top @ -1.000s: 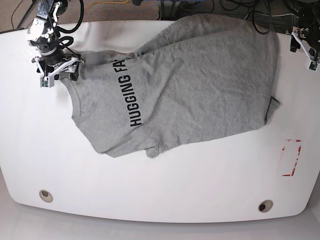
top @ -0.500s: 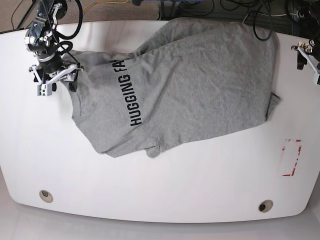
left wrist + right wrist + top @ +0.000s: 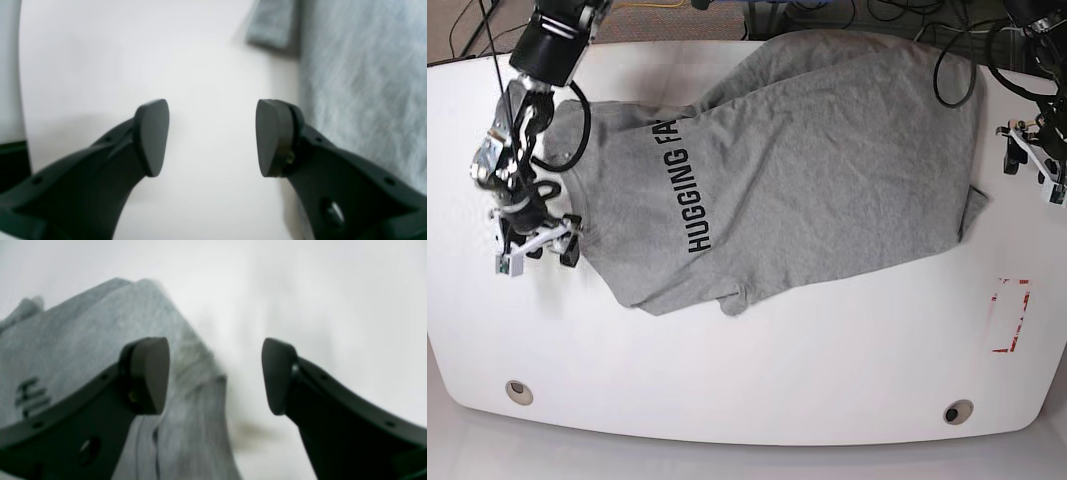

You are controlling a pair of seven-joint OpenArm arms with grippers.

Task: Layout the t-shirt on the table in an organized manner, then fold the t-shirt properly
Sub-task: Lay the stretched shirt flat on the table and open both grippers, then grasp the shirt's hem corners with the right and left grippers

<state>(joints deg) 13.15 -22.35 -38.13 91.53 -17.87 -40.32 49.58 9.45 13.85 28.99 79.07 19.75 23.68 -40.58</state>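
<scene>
Each matte black plastic hand ends in two thick curved fingers tipped with flat, rounded, teardrop-shaped pads; the left hand (image 3: 212, 138) shows small round holes along its fingers and what may be a brass-coloured screw behind one pad. The right hand (image 3: 215, 375) looks alike, though blurred. In the base view both carry white brackets, and black cables loop along the right arm's black and silver segments.
</scene>
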